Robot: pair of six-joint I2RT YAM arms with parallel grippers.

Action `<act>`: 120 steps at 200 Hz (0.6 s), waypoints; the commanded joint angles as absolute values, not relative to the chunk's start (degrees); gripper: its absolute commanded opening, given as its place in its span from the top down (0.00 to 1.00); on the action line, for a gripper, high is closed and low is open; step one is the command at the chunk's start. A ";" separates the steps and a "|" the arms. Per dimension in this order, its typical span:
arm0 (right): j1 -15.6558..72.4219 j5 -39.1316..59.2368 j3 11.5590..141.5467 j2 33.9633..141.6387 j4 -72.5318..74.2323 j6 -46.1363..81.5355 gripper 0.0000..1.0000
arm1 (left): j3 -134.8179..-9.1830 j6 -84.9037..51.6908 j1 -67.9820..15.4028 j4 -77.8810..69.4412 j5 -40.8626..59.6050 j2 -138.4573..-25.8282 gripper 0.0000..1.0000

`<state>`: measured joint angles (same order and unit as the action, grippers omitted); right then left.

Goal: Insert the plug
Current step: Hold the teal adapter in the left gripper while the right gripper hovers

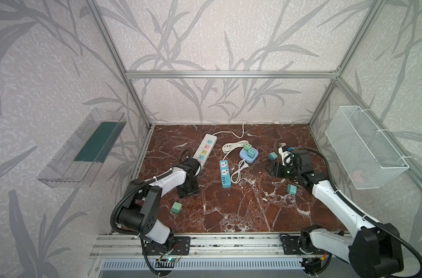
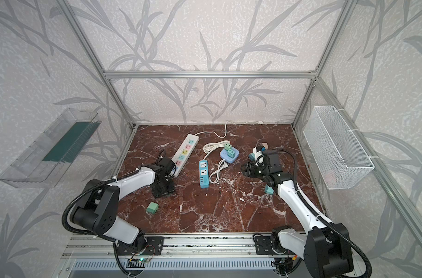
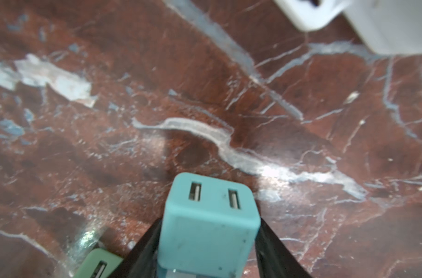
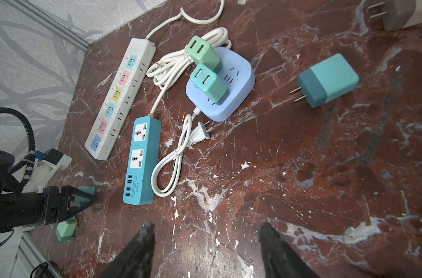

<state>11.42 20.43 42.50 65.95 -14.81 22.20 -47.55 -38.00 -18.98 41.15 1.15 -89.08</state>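
A teal plug (image 3: 208, 226), a cube with two USB slots on its face, sits between my left gripper's (image 3: 211, 221) black fingers, which press its two sides just above the marble. In both top views that left gripper (image 1: 188, 191) (image 2: 163, 190) points down near the white power strip's (image 1: 205, 149) near end, and its body hides the plug. My right gripper (image 4: 206, 226) (image 1: 271, 168) hovers open over bare marble with nothing in it. A blue power strip (image 1: 225, 173) (image 4: 142, 158) lies mid-table. A round blue socket (image 1: 249, 155) (image 4: 238, 96) carries two green plugs.
A loose green plug (image 1: 176, 208) (image 3: 96, 264) lies just beside the left gripper. Two more teal plugs (image 1: 272, 156) (image 1: 292, 189) lie near the right arm. A coiled white cord (image 4: 171, 154) runs between the blue strip and the round socket. A wire basket (image 1: 364, 146) hangs on the right wall and a clear tray (image 1: 82, 149) on the left.
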 commanded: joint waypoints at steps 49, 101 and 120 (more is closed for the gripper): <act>12.06 20.13 41.87 66.51 -12.06 23.39 0.32 | -48.42 -36.69 -18.90 42.80 1.05 -88.44 0.49; 12.40 20.08 41.86 66.73 -12.06 23.03 0.32 | -49.86 -35.60 -18.90 43.18 -1.15 -90.81 0.51; 12.40 19.18 41.55 65.66 -12.47 22.42 0.32 | -50.05 -35.58 -18.90 42.69 -0.51 -90.76 0.52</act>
<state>12.12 20.01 42.24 66.67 -13.15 22.87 -48.69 -36.18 -18.98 41.87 0.45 -90.15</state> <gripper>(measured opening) 0.679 0.484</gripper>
